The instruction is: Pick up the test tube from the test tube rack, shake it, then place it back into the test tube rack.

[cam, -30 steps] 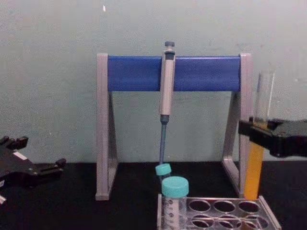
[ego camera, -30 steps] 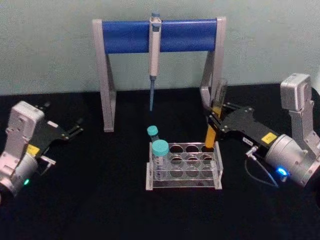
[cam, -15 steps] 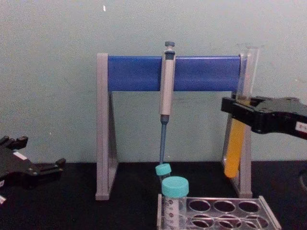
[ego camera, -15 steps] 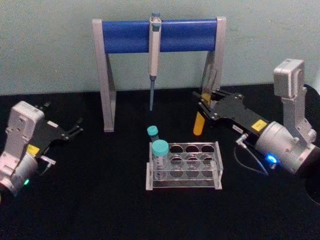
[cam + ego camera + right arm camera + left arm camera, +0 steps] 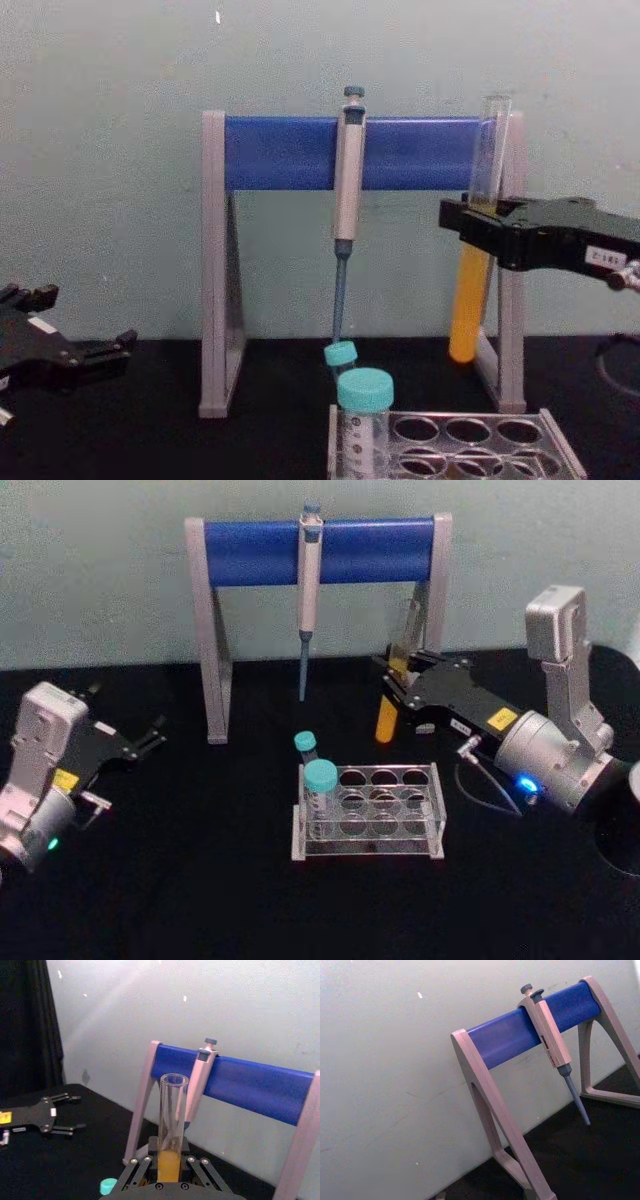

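Our right tool (image 5: 392, 685) is clenched on the tube (image 5: 463, 310), gripping it about midway up. We see this grip closest in the right wrist view, where the black fingers (image 5: 134, 1170) press in from both sides at the level where the orange liquid tops out. The tube hangs in the air, clear of the rack (image 5: 436, 805), above and behind the rack's right rear corner. In the chest view it stands nearly upright with a slight tilt, its open mouth leaning toward the right. Its upper part is clear glass and its lower part is filled with orange-yellow liquid down to the rounded end. From that view it overlaps the right leg of the stand (image 5: 250, 552), and its mouth reaches up past the blue bar. The right arm comes in from the right side, with its black tool pointing toward the middle of the scene.

The rack sits on the black tabletop (image 5: 200, 880) in front of the stand. Two teal-capped tubes stand in its left column, the larger one (image 5: 320, 777) nearer us and the smaller one (image 5: 305, 742) behind it. A pipette (image 5: 310, 580) hangs from the middle of the stand's bar, tip down.

Our left tool (image 5: 128, 716) is parked low at the left, well apart from the rack. It is released, with its two fingers spread apart and nothing between them. The left wrist view looks up at the stand and pipette against the pale wall.
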Robot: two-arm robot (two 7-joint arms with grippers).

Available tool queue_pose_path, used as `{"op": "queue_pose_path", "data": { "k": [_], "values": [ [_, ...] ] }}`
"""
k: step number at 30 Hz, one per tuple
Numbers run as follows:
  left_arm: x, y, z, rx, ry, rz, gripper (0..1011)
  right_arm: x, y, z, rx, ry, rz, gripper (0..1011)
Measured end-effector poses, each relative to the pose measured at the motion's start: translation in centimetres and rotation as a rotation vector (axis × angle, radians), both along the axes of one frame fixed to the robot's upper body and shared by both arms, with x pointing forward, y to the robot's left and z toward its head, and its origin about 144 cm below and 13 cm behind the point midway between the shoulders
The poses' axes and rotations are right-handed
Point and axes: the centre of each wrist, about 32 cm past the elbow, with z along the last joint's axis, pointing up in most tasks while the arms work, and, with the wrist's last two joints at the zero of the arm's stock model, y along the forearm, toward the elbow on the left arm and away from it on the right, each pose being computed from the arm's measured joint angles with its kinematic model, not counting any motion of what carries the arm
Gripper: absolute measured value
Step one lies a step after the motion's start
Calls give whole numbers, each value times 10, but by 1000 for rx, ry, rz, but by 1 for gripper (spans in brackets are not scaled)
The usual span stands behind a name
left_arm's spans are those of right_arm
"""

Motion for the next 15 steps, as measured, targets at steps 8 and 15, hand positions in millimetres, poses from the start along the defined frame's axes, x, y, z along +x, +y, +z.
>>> {"op": "queue_pose_path", "data": {
  "k": [8,15],
  "values": [
    [0,0,0,0,0,0,1001,-5,-15,1,-25,-3,-55,232],
    [0,0,0,0,0,0,1001,-18,-28,1,-50,20,-61,232]
  ]
}}
